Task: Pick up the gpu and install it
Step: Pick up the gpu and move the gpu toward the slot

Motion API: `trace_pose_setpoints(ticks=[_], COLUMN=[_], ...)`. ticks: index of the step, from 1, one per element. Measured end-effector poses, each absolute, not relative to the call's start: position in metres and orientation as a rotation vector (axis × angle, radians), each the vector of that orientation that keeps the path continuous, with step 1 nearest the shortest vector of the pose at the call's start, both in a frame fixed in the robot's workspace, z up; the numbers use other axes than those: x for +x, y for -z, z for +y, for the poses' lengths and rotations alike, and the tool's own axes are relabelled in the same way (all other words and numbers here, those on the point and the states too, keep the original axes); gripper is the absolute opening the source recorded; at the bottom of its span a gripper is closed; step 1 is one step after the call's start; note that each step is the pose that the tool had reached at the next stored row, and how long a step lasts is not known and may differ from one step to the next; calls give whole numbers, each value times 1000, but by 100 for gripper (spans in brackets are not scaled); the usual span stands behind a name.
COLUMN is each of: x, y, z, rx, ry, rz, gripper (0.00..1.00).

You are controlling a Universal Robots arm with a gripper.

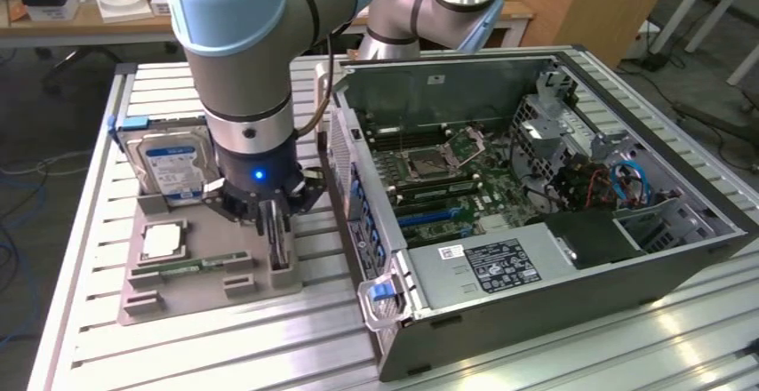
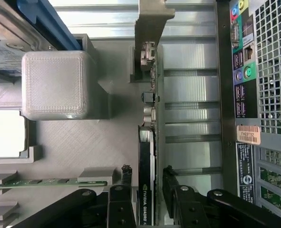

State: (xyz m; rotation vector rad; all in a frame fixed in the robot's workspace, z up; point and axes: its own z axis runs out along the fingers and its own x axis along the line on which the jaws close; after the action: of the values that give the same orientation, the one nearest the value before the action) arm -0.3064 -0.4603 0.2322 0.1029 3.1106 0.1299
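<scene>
The claw (image 1: 275, 229) straddles the gpu (image 2: 146, 142), jaws slightly parted and not pinching. The gpu stands on edge in the grey holder (image 1: 178, 289), at 9 o'clock from the case (image 1: 570, 258) in the exterior view, its long axis running 12-to-6.

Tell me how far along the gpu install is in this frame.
Done: the gripper is down at the holder, lined up on the gpu.
In hand: nothing is gripped. The fingers straddle the gpu, open, with a gap showing on each side.
Left: the gpu stands on edge in its holder slot, not yet lifted, and the expansion slots in the open case look empty.
</scene>
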Motion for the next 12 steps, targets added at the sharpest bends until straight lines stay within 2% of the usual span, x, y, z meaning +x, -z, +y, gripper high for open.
trace_pose_setpoints(ticks=[3,4,5,6,12], x=[-306,-306,-306,-306,-306], y=[-232,-232,-232,-232,-233], z=[-460,-460,-460,-460,-460], rx=[103,103,103,103,103], ry=[-130,-130,-130,-130,-124], rz=[3111,3111,3111,3111,3111], gripper=[41,46,46,53,53])
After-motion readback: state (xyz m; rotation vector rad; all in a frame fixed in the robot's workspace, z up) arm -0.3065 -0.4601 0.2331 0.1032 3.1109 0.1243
